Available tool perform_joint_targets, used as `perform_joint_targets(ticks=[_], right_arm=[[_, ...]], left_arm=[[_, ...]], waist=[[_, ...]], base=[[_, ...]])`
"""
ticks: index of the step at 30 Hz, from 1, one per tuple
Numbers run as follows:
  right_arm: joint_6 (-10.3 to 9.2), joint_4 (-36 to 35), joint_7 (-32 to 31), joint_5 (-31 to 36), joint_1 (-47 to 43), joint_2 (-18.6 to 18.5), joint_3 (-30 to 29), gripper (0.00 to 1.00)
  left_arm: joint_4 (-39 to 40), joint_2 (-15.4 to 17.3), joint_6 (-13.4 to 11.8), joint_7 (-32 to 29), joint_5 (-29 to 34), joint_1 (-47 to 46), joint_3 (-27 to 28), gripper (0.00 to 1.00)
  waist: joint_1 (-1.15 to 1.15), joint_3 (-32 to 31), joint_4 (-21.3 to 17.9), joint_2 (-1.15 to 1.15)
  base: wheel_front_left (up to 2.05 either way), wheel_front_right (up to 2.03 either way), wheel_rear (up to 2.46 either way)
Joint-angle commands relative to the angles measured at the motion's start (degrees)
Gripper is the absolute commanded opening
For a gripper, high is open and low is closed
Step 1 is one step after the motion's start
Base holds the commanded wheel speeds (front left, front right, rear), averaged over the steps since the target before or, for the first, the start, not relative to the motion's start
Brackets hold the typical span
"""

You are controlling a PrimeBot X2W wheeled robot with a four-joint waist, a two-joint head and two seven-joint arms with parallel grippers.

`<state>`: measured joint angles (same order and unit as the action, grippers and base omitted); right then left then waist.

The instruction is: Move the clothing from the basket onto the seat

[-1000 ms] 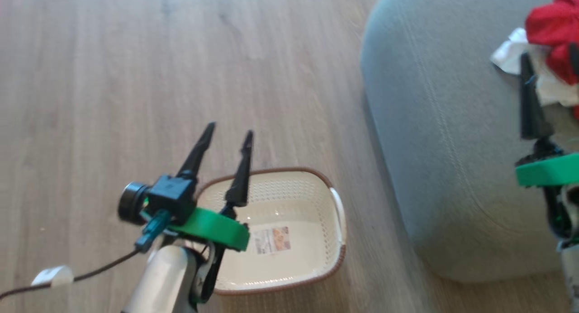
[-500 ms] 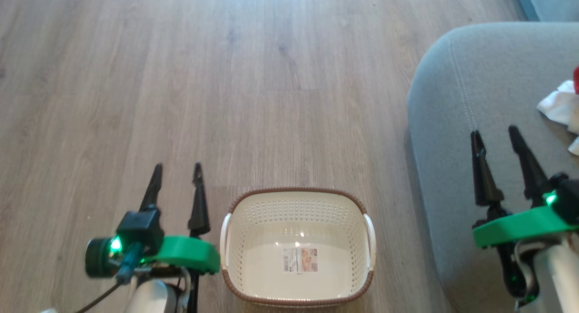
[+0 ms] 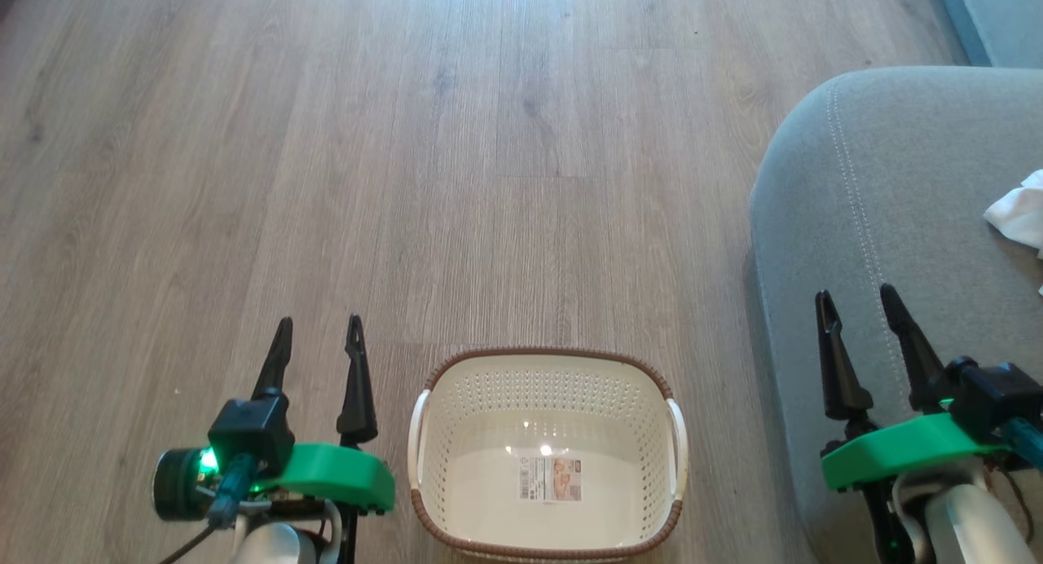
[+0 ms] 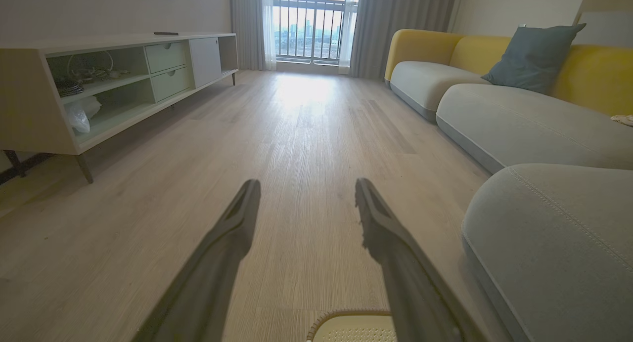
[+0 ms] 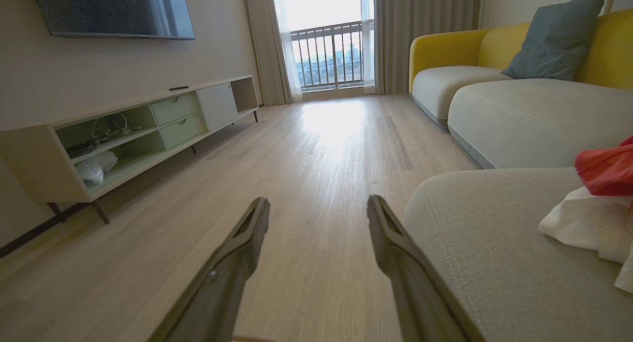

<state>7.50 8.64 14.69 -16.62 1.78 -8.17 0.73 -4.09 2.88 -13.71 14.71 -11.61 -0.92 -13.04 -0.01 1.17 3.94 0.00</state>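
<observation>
The cream basket [image 3: 547, 401] with its brown rim stands on the wood floor, holding nothing but a label sticker [image 3: 552, 478]. Its rim [image 4: 352, 316] peeks in at the bottom of the left wrist view. The grey-green seat [image 3: 896, 222] fills the right side. On it lies the clothing: a white part [image 3: 1018, 213] at the head view's right edge, and red and white fabric [image 5: 601, 193] in the right wrist view. My left gripper [image 3: 318, 332] is open just left of the basket. My right gripper [image 3: 855, 303] is open over the seat's near corner.
A long low TV cabinet [image 4: 113, 80] stands along the left wall. A yellow-backed sofa [image 4: 494, 85] with a blue-grey pillow [image 4: 534, 55] runs along the right. Bare wood floor [image 3: 456, 181] stretches ahead toward a balcony window [image 4: 309, 25].
The whole head view has swung left, so the camera moved. The right gripper, earlier up at the red and white clothing, now hangs open and apart from it.
</observation>
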Motion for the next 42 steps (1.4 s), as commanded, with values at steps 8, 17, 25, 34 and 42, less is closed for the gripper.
perform_joint_targets(ticks=[8,17,25,34,42], right_arm=[[-0.01,-1.4,0.3,0.6,0.9,-0.1,0.7,1.0],[-0.01,-1.3,0.3,0.6,1.0,0.1,0.7,1.0],[-0.01,-0.9,0.3,0.4,1.3,0.0,0.9,1.0],[0.0,4.8,-0.2,0.0,-1.1,1.0,0.0,0.0],[0.0,4.8,-1.5,-4.9,-0.8,1.3,-0.4,0.0]], left_arm=[[2.5,0.0,1.8,0.3,-1.6,-0.7,2.8,1.0],[1.7,0.0,3.6,0.3,-4.0,-0.3,3.4,1.0],[1.2,0.0,4.7,0.3,-4.8,-0.2,3.1,1.0],[-4.7,0.0,5.3,-0.1,-6.9,2.5,1.5,0.0],[-4.8,0.4,6.3,-1.1,-12.1,2.1,2.2,0.0]], waist=[[0.01,-0.3,0.0,0.0],[0.01,-0.4,-0.2,0.0],[0.01,-0.6,-0.7,0.0],[0.01,-0.7,-0.8,0.0],[0.01,-0.7,-1.0,0.0]], base=[[0.0,0.0,0.0],[0.0,0.0,0.0],[0.0,0.0,0.0],[0.0,0.0,0.0],[0.0,0.0,0.0]])
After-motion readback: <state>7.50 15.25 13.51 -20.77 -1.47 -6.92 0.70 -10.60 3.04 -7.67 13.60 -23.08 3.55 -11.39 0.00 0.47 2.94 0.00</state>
